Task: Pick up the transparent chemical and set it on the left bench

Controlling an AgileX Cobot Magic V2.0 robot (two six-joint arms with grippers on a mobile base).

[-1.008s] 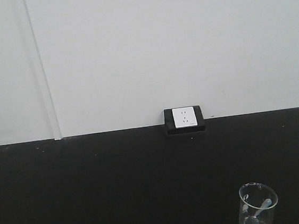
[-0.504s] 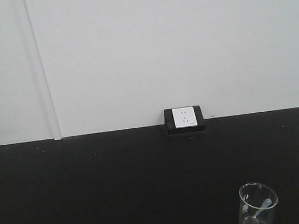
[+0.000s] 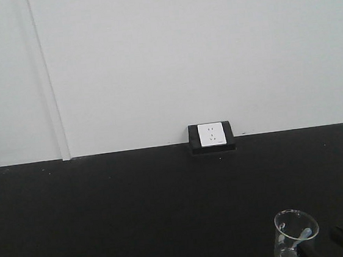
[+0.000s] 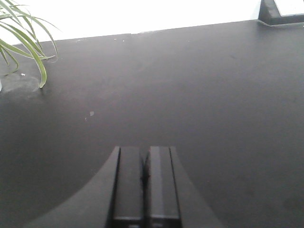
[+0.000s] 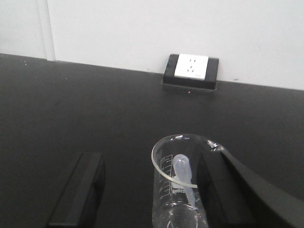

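LAB BENCH: A small clear beaker stands low in the centre of the right wrist view, over the black tabletop, with a plastic pipette leaning inside it. The right gripper brackets the glass with jaws spread wide, gripping nothing. The beaker sits close beside the finger at the right of the frame and well apart from the other; whether it touches cannot be told. The frame's lower edge cuts off its base, so contact with the tabletop is a judgement. The open jaws suggest the grasp is still to come, well forward of the wall, where the arm could back away freely. Behind, a white power socket in a black frame meets the white wall. The front view puts the beaker in its lower right corner, with only a sliver of gripper showing. Only the left wrist view shows the left gripper, its jaws closed on nothing above the tabletop, and green plant leaves at upper left.
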